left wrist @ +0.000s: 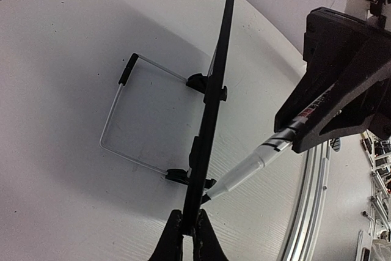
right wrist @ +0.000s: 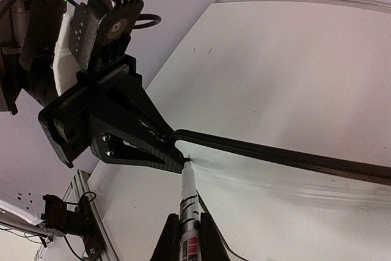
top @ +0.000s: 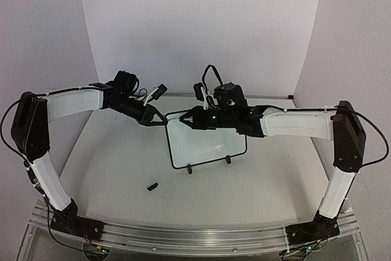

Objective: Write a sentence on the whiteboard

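The whiteboard (top: 204,145) stands upright at the table's middle on two black feet. My left gripper (top: 162,120) is shut on its top left corner; in the left wrist view the jaws (left wrist: 188,229) clamp the black frame (left wrist: 215,84), seen edge-on. My right gripper (top: 190,118) is shut on a white marker (right wrist: 189,203). The marker's tip touches the board face (right wrist: 293,206) just inside that top left corner. The marker also shows in the left wrist view (left wrist: 256,162). I see no readable lettering on the board, only a small dark mark at the tip.
A small black marker cap (top: 152,186) lies on the table in front of the board, to the left. A wire stand (left wrist: 116,123) reaches out behind the board. An aluminium rail (top: 195,236) runs along the near edge. White walls close the back and sides.
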Robot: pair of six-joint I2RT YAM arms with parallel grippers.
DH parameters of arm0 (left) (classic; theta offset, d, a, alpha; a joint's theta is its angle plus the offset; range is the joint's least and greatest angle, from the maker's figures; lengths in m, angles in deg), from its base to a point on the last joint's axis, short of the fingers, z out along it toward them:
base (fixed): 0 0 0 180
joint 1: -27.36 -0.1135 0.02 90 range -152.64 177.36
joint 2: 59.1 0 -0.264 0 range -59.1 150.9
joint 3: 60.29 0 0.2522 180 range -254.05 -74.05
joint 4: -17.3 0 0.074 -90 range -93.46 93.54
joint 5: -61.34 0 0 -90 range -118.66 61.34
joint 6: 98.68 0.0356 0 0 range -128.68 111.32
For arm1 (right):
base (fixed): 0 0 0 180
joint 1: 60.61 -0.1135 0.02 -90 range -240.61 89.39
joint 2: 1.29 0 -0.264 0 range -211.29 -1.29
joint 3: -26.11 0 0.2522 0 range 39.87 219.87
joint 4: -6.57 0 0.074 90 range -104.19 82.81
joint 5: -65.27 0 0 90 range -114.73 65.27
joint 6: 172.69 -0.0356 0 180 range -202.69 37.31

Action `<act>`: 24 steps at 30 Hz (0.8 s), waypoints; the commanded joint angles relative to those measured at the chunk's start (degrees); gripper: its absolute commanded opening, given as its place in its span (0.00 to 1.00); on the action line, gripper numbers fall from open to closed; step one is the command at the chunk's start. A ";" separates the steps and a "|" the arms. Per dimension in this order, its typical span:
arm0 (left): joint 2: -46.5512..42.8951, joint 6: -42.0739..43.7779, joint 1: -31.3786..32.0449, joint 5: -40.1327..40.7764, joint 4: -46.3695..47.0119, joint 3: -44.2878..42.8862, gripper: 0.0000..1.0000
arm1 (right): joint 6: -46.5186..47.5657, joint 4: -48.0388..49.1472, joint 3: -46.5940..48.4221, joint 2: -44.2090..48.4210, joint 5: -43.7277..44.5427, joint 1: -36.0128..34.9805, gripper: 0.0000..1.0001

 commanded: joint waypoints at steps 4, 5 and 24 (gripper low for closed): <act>-1.37 2.01 0.73 3.02 -1.51 1.12 0.00 | -1.61 1.26 -3.07 0.61 4.19 0.21 0.00; -1.40 2.02 0.73 3.05 -1.54 1.12 0.00 | -1.84 1.26 -3.65 0.66 4.27 0.21 0.00; -1.61 2.04 0.86 3.63 -1.81 1.03 0.00 | -0.06 3.37 -5.87 6.44 0.62 -1.90 0.00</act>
